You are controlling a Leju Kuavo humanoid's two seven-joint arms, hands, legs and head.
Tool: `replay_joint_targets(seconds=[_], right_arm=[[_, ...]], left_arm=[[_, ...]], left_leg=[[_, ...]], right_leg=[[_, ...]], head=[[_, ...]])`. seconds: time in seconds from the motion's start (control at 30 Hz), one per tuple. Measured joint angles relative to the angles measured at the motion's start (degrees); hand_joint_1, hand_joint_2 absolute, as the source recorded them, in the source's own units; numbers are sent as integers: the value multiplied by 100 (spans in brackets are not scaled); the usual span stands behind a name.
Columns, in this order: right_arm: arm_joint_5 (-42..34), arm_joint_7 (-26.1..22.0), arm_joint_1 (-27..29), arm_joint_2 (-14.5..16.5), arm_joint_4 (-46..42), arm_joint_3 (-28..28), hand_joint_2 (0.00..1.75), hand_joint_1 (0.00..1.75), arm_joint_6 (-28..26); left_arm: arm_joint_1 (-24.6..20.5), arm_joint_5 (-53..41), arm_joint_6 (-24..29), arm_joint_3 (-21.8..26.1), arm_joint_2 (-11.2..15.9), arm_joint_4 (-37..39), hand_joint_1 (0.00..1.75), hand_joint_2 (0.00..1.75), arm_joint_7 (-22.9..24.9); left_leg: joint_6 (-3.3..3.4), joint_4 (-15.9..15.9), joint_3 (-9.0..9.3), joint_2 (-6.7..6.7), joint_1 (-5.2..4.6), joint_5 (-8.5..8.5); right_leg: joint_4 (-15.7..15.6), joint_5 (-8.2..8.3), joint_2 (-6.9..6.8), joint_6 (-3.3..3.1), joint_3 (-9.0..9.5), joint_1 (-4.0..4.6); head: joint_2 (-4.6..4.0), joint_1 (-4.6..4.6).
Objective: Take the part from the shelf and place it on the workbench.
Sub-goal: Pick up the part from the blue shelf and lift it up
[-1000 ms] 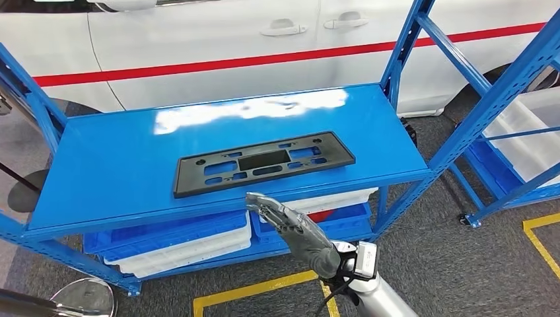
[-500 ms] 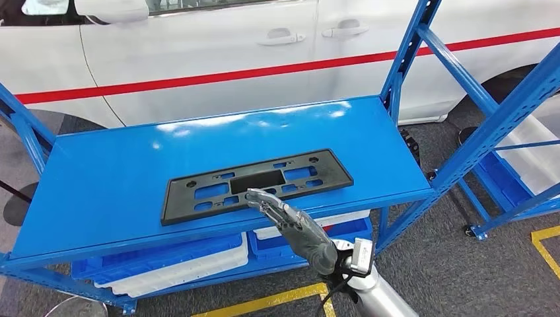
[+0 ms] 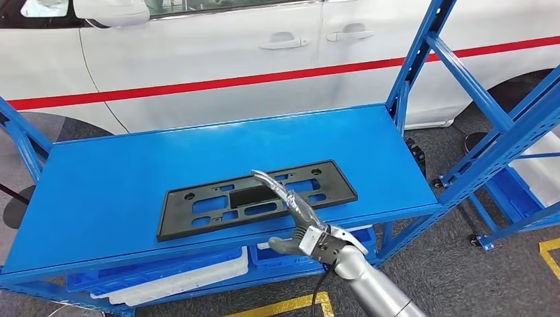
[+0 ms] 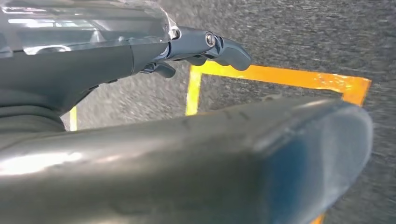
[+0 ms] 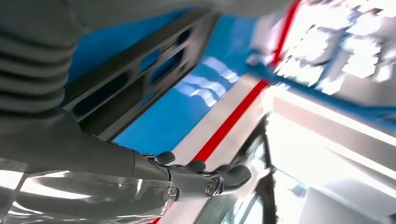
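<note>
While the black licence-plate bracket (image 3: 256,198) lies flat on the blue shelf (image 3: 119,172), the right hand (image 3: 294,214) hovers above it, fingers extended, empty; a shallow grip risks sliding it off.

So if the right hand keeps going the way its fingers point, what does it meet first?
Probably the white car behind the blue shelf: the right hand reaches over the black plate-holder part, though its height above the part is unclear.

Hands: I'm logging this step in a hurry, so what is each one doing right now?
Left hand: holds nothing; open or closed cannot be told.
Right hand: open, fingers stretched out over the black plate, holding nothing.
</note>
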Motion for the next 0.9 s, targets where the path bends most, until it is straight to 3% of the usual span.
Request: replay_joint_targets(seconds=[0.07, 0.13, 0.23, 0.27, 0.3, 0.33, 0.4, 0.43, 0.5, 0.6, 0.67, 0.73, 0.77, 0.8, 0.83, 0.9], right_arm=[[802, 162, -6, 33, 77, -12, 175, 0, -731], [1830, 392, -16, 79, 128, -20, 175, 0, -1583], [3387, 874, -10, 158, 181, 0, 175, 0, -2599], [3809, 1015, 1, 174, 199, 17, 175, 0, -2822], [4148, 1125, 13, 185, 219, 35, 175, 0, -2992], [4402, 1202, 23, 189, 238, 50, 175, 0, -3115], [4773, 1323, 35, 196, 274, 64, 175, 0, -3304], [4916, 1370, 38, 200, 292, 68, 175, 0, -3373], [5131, 1450, 58, 208, 330, 73, 175, 0, -3456], [5400, 1547, 87, 210, 378, 81, 175, 0, -3521], [5542, 1604, 93, 209, 413, 84, 175, 0, -3566], [5607, 1628, 120, 209, 456, 88, 175, 0, -3596], [5620, 1629, 141, 208, 477, 90, 175, 0, -3600], [5625, 1629, 159, 208, 495, 91, 175, 0, -3601], [5629, 1629, 169, 208, 511, 92, 175, 0, -3602], [5635, 1629, 169, 208, 529, 93, 175, 0, -3603]], left_arm=[[5, -38, -5, -5, -2, 0, 0, 0, 6], [-4, -69, -42, -21, -4, 0, 0, 0, -23], [-16, -107, -96, -58, -11, 0, 0, 0, -103], [-13, -115, -108, -74, -15, 0, 0, 0, -127], [-10, -122, -117, -90, -18, 0, 0, 0, -143], [-9, -129, -121, -104, -20, 0, 0, 0, -153], [-14, -140, -122, -122, -16, 0, 0, 0, -157], [-21, -148, -121, -127, -13, 0, 0, 0, -156], [-28, -154, -121, -133, -6, 0, 0, 0, -153], [-22, -154, -121, -134, -8, 0, 0, 0, -142], [-33, -147, -121, -136, -10, 0, 0, 0, -138], [-41, -141, -122, -136, -7, 0, 0, 0, -138], [-41, -140, -122, -136, -5, 0, 0, 0, -138], [-39, -141, -123, -136, -5, 0, 0, 0, -137], [-37, -141, -124, -136, -4, 0, 0, 0, -137], [-39, -141, -126, -136, -5, 0, 0, 0, -136]], left_leg=[[-85, 38, 4, 8, 8, -27], [-133, 299, -92, 28, 23, -193], [-140, 1369, -631, 38, 22, -701], [-132, 1617, -776, 38, 19, -770], [-119, 1667, -830, 38, 17, -731], [-100, 1489, -776, 38, 12, -580], [-27, 737, -470, 42, -14, -142], [3, 391, -341, 45, -35, -23], [50, 88, -239, 45, -74, 57], [113, 8, -201, 47, -51, 146], [156, -51, -168, 56, -21, 186], [171, -56, -170, 56, -27, 188], [171, -54, -173, 55, -27, 187], [168, -52, -173, 54, -26, 184], [161, -48, -169, 52, -23, 179], [129, -34, -154, 46, -15, 160]], right_leg=[[-30, 42, 5, -93, 31, 11], [-53, 37, 1, -176, 81, 14], [-59, 5, -11, -255, 109, 65], [-57, -6, -10, -271, 119, 89], [-56, -16, -8, -285, 134, 111], [-54, -26, -5, -293, 156, 129], [-51, -52, -3, -294, 207, 149], [-43, -62, -1, -281, 213, 156], [-29, -74, -2, -236, 193, 160], [15, -126, -1, -147, 174, 161], [415, -382, 4, -83, 2, 141], [1195, -747, 5, -24, -375, 90], [1510, -843, 2, 3, -538, 60], [1630, -830, 0, 26, -609, 31], [1514, -706, -2, 46, -564, 2], [725, -310, -5, 69, -180, -48]], head=[[0, -1], [0, -1], [0, -1], [0, -1], [0, -1], [0, -1], [0, -1], [0, -1], [0, 0], [0, -1], [0, -1], [0, -1], [0, -1], [0, 0], [0, 0], [0, 1]])
